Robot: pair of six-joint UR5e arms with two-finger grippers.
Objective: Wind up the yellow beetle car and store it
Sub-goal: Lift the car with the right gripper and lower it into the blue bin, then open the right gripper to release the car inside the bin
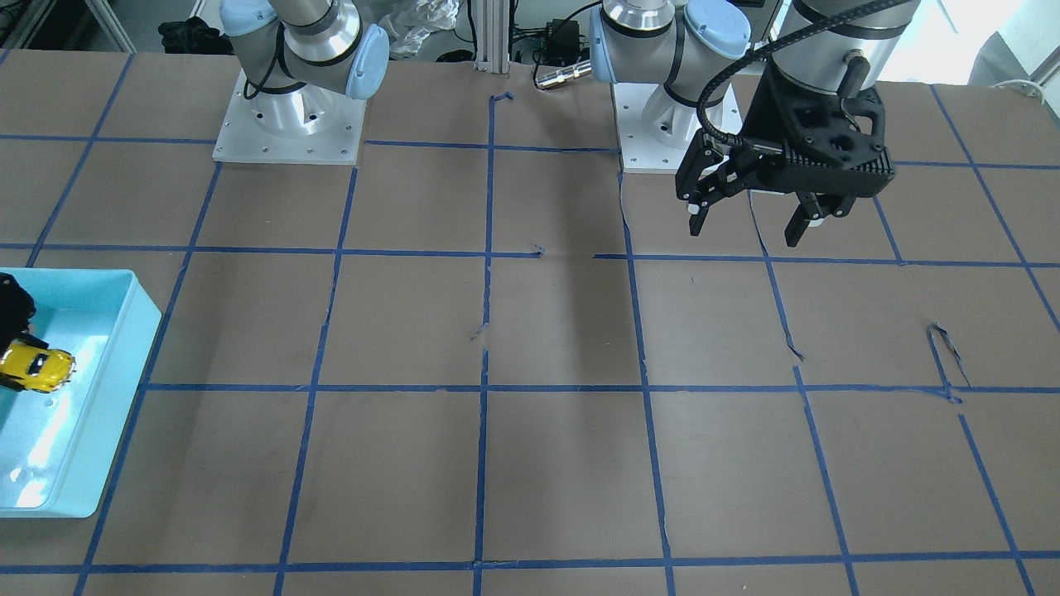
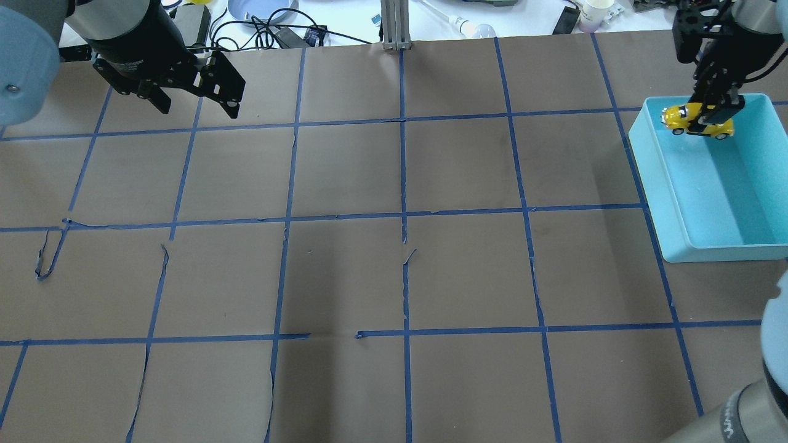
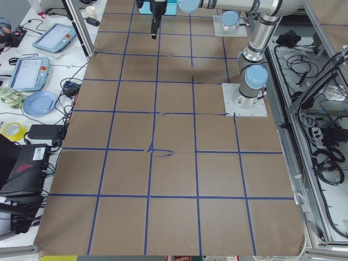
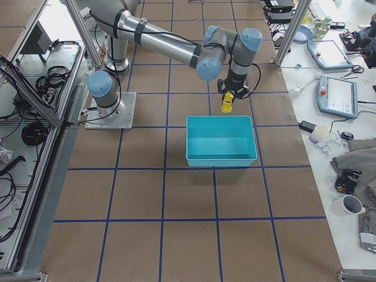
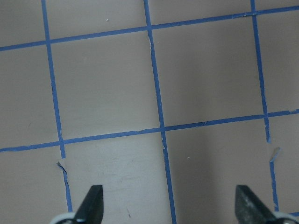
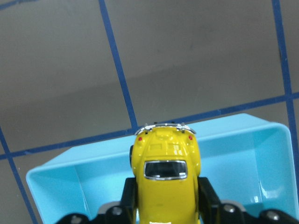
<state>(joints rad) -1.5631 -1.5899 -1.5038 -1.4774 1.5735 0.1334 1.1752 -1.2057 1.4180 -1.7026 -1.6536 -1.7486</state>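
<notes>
While storage is not yet finished, entries stand thus.

Item one: yellow beetle car, a small glossy toy with a rounded body and dark windows. It is held aloft over one end of the shallow light-blue plastic bin, not resting on the bin's floor.

Item two: right tool, clenched on the car's flanks with one finger on each side, presumably so that a release drops it straight inside the walls.

Item three: left tool, jaws spread and holding nothing. It is parked well apart above the brown paper-covered desk with its blue tape grid, likely to keep clear.

Whether the winding is done cannot be told. Lowering and letting go is judged the remaining step.
</notes>
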